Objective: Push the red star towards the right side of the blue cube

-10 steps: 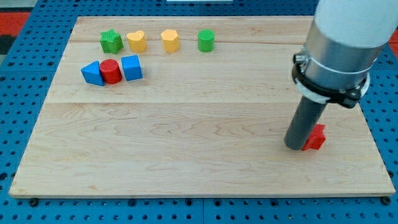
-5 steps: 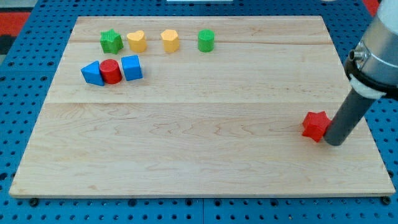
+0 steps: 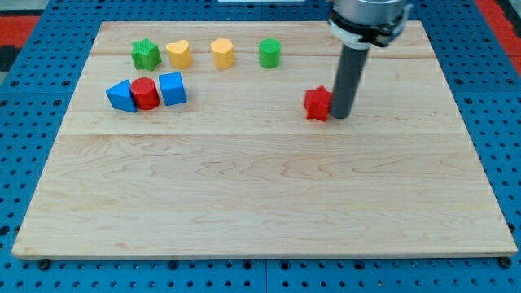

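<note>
Drift is your risk: my tip [image 3: 340, 115] touches the red star [image 3: 318, 103] on its right side, mid-tabletop [image 3: 260, 203], well apart from the blue cube [image 3: 172, 88]. No pincer exists. An off-centre push could spin the star away.

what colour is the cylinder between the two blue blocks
Red. The cylinder sits between the two blue blocks at the camera view's upper left.
</note>
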